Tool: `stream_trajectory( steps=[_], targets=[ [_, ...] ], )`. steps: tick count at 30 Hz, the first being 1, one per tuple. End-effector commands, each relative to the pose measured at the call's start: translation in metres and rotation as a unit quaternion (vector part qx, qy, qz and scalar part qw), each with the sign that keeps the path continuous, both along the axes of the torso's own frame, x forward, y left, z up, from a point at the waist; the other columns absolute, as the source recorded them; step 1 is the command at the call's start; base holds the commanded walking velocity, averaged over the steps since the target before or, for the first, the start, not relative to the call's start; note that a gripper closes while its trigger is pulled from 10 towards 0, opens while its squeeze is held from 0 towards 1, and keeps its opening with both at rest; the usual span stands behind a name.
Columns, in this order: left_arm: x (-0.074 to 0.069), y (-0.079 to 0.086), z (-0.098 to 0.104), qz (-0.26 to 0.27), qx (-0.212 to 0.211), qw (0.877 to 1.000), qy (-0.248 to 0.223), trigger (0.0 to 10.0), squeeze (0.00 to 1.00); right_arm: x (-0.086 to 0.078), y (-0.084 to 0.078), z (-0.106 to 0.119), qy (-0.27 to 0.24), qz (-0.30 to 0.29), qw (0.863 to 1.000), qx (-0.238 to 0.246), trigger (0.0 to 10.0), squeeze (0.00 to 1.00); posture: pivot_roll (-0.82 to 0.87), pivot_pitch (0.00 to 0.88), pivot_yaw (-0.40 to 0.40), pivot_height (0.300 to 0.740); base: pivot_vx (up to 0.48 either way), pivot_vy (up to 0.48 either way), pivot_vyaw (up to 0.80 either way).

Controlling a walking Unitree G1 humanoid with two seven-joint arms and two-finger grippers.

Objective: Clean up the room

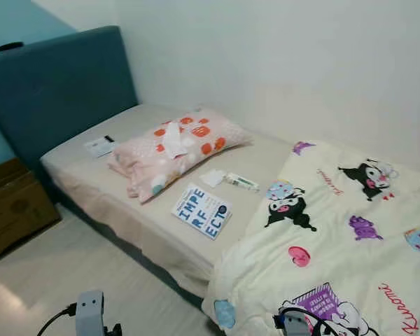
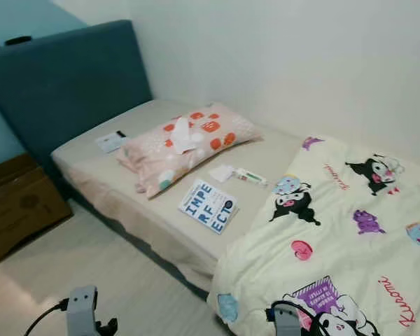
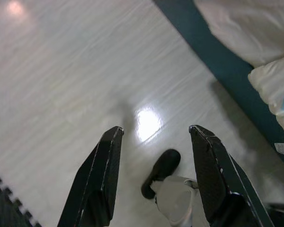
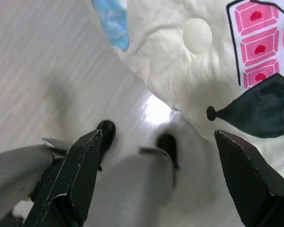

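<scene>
Pale walls and a dark blue upholstered headboard (image 1: 56, 87) frame a low bed with a beige fitted sheet (image 1: 143, 217) that the robot faces from the near floor, both arms hanging low. On the sheet, a pink pillow with orange and teal blotches (image 1: 178, 150) lies slantwise with a crumpled white tissue (image 1: 173, 138) on top; a small white card with a dark strip (image 1: 99, 145) sits far left by the headboard. Nearer, a white-and-blue paperback lettered "IMPERFECT" (image 1: 201, 211) lies just beside a folded white slip (image 1: 212, 178) and a small white tube with green print (image 1: 241, 183). A cream cartoon-print duvet (image 1: 350, 238) is heaped over the right half and spills over the near edge. A brown cardboard box stands at left.

The left gripper (image 3: 154, 137) hangs over shiny floor, fingers spread and holding nothing; the right gripper (image 4: 158, 137) hangs likewise, parted and empty, beside the duvet's drooping corner.

Clearing the loose litter looks like the sensible start: step closer to the near bed edge first, then bring one gripper down flat over the tissue or tube, pinching lightly so the pillow fabric is not caught, and keep clear of the overhanging duvet
</scene>
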State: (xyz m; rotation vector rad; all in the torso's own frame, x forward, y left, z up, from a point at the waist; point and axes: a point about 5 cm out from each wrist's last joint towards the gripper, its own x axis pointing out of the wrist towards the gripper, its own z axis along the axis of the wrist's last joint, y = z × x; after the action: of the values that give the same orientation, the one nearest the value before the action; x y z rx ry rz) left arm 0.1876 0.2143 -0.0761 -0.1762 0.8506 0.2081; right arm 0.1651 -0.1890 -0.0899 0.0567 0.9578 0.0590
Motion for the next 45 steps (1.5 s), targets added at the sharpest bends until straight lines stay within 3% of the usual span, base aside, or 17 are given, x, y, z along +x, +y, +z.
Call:
stream_trajectory(
  steps=[1,7,17,24,31,33,36,41,45],
  targets=[
    [-0.004,0.002,-0.002,0.004,0.003,1.0,0.009,10.0,0.0,-0.001,-0.003,0.0,0.0,-0.003,1.0,-0.004,10.0,0.0,-0.04,0.0,-0.009,0.74,0.0,0.0,0.73],
    [-0.006,0.002,-0.003,0.011,0.003,1.0,0.012,10.0,0.0,-0.002,-0.004,0.0,0.0,-0.009,1.0,-0.007,10.0,0.0,-0.04,0.0,-0.01,0.74,0.0,0.0,0.72],
    [-0.008,-0.004,-0.004,-0.011,-0.007,1.0,0.013,10.0,0.0,-0.001,-0.006,0.0,0.002,-0.019,1.0,-0.015,10.0,0.0,-0.05,0.0,-0.007,0.74,0.0,-0.192,0.0],
    [-0.003,-0.002,-0.002,0.009,-0.005,1.0,0.007,10.0,0.0,0.002,-0.002,0.001,-0.006,0.001,1.0,-0.011,10.0,0.0,-0.05,0.0,-0.01,0.74,0.0,-0.137,0.55],
    [0.009,0.002,0.004,0.015,-0.003,1.0,-0.01,10.0,0.0,0.023,-0.007,0.011,-0.033,-0.018,0.999,-0.017,10.0,0.0,-0.08,0.01,-0.006,0.74,0.0,0.0,0.51],
    [0.01,-0.004,0.004,0.009,-0.007,1.0,-0.004,10.0,0.0,0.04,-0.02,0.022,-0.055,-0.042,0.997,-0.037,10.0,0.0,-0.12,0.0,0.025,0.74,0.0,0.0,0.0],
    [0.012,-0.007,0.004,-0.002,-0.007,1.0,-0.002,10.0,0.0,0.045,-0.024,0.026,-0.063,-0.045,0.996,-0.042,10.0,0.0,-0.13,0.0,0.03,0.74,0.0,0.0,0.0],
    [0.039,-0.018,0.018,-0.035,-0.012,0.999,-0.031,10.0,0.0,0.066,-0.04,0.043,-0.103,-0.036,0.991,-0.072,10.0,0.0,-0.16,0.043,0.06,0.74,0.0,0.0,0.3],
    [0.045,-0.021,0.021,-0.039,-0.018,0.998,-0.04,10.0,0.0,0.067,-0.048,0.046,-0.11,-0.054,0.99,-0.074,10.0,0.0,-0.16,0.028,0.057,0.74,0.0,0.0,0.78]
  ],
)
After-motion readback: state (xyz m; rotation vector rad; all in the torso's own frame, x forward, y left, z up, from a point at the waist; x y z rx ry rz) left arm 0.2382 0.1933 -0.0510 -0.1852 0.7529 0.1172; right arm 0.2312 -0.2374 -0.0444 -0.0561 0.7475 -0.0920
